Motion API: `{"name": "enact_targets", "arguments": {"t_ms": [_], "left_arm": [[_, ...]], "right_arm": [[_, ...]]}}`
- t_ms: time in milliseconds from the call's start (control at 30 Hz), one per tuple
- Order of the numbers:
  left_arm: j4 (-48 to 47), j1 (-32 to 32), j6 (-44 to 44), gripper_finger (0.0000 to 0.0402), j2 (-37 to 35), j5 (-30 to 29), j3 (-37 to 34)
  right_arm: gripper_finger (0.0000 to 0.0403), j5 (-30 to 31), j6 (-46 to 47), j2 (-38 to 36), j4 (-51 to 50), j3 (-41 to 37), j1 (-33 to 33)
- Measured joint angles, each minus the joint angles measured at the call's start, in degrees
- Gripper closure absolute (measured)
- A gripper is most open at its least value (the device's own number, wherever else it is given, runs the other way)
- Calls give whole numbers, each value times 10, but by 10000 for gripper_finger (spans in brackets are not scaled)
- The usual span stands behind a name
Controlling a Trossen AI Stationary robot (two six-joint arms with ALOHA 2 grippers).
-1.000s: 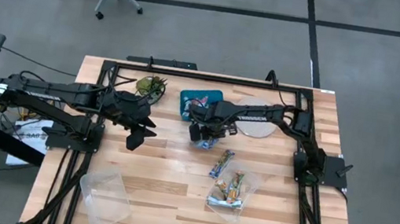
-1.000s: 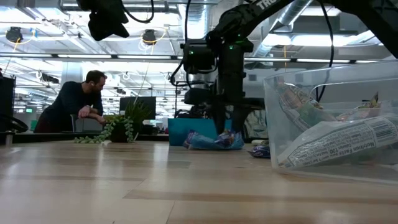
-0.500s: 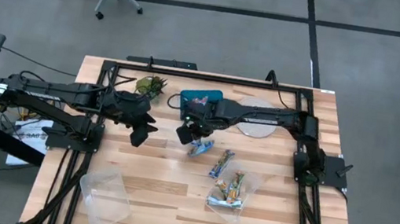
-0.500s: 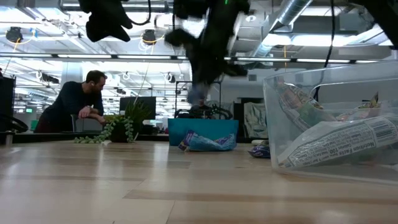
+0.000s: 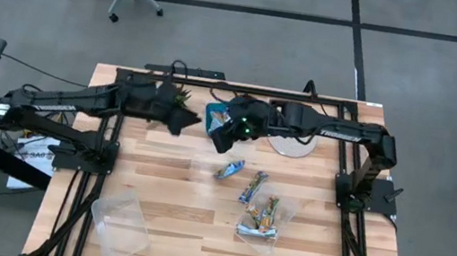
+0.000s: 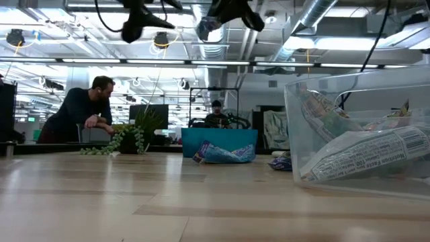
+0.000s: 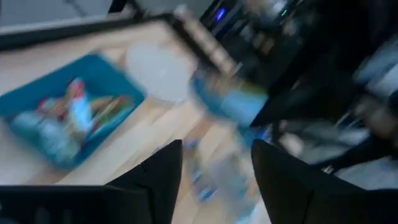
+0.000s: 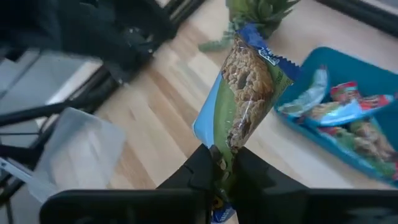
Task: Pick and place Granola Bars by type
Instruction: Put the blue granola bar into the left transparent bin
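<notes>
My right gripper (image 5: pixel 221 129) is high above the table beside the teal tray (image 5: pixel 233 111), shut on a granola bar (image 8: pixel 239 93) in a blue-green wrapper; the low view shows it near the top (image 6: pixel 228 10). My left gripper (image 5: pixel 190 123) hovers open close to its left, fingers (image 7: pixel 158 180) apart, facing the held bar (image 7: pixel 230 102). More bars lie in the tray (image 8: pixel 348 115). Two bars rest flat on the wood (image 5: pixel 230 169) (image 5: pixel 253 186). Several fill a clear container (image 5: pixel 265 217). My right gripper pinches the bar between its two fingers (image 8: pixel 205 165) at one end of the wrapper (image 8: pixel 225 152). The rest of the bar sticks out past the fingertips. It is lifted clear, high over the table (image 6: pixel 205 27).
A green spiky plant (image 5: pixel 174 97) stands at the far edge left of the tray. A round clear lid (image 5: pixel 292 145) lies right of it. An empty clear container (image 5: pixel 119 225) sits near the front left. A person (image 6: pixel 84 111) leans in the room behind.
My right gripper has risen from the bars on the table with one bar in its fingers, moving up, left and toward the far edge. My left gripper has swung up, right and toward the far edge, close to the right gripper. One bar stays where the gripper was.
</notes>
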Motion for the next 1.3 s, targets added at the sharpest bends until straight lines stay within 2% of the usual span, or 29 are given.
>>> {"name": "enact_targets", "arguments": {"t_ms": [167, 333, 467, 567, 833, 967, 1300], "left_arm": [[35, 56, -36, 180, 20, 58, 0], [80, 74, -62, 160, 55, 104, -1], [153, 75, -65, 159, 74, 104, -1], [174, 75, -67, 161, 75, 104, -1], [172, 75, -69, 164, 75, 98, -1], [169, 75, -70, 196, 74, 90, -1], [172, 74, -63, 335, 74, 88, -1]], "right_arm": [[374, 0, -39, -8, 24, -1, -7], [383, -5, -72, -6, 35, -1, -12], [381, -7, -85, -6, 43, -1, -14], [375, -8, -90, -6, 50, -1, -17], [383, -13, -105, -6, 81, -1, -27], [382, -15, -113, -6, 93, -1, -27], [378, -15, -114, -5, 94, -1, -27]]}}
